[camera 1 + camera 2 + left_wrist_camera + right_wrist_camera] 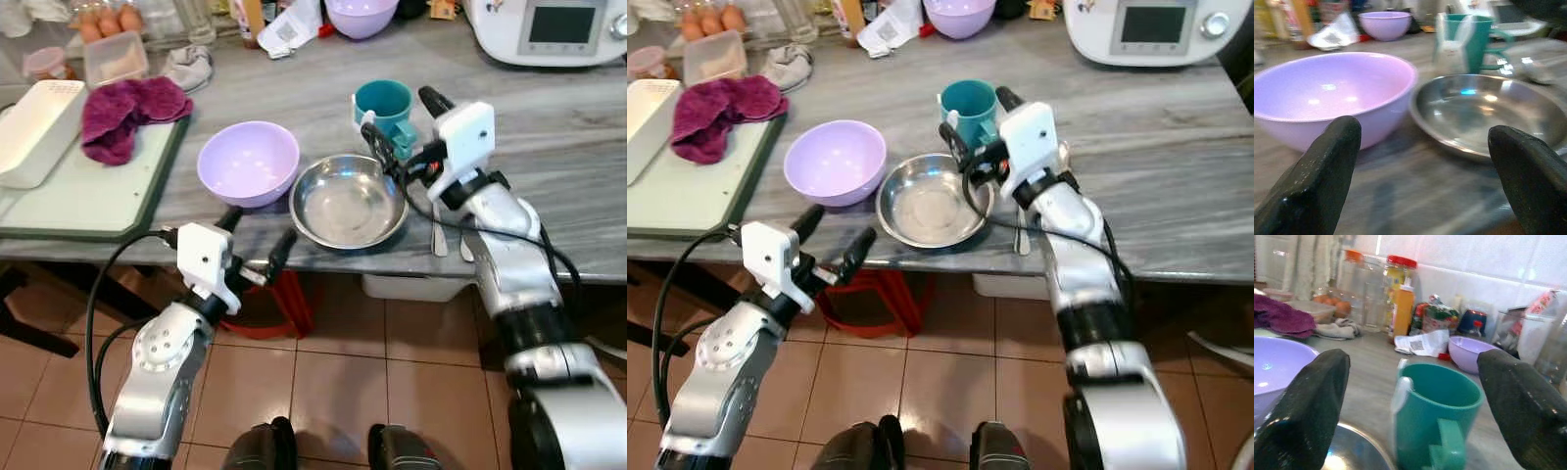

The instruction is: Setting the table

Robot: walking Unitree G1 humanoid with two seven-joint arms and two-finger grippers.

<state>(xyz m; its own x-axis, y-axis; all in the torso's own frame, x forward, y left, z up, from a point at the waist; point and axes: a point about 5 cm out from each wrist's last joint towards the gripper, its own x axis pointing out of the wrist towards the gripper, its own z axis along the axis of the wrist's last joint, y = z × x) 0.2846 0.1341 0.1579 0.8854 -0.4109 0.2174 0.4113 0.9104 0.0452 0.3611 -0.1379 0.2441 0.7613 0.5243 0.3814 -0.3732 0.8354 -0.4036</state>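
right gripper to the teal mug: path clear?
Nothing visible blocks it. The right gripper is open just short of the teal mug, above the far rim of the steel bowl, fingers framing the mug with open counter between.

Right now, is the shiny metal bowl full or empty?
Empty. The metal bowl stands upright by the table edge, and its bare, shiny bottom shows with nothing lying in it.

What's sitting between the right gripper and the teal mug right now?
Nothing: in the right wrist view the open right gripper faces the teal mug with only air between; the steel bowl's rim lies below.
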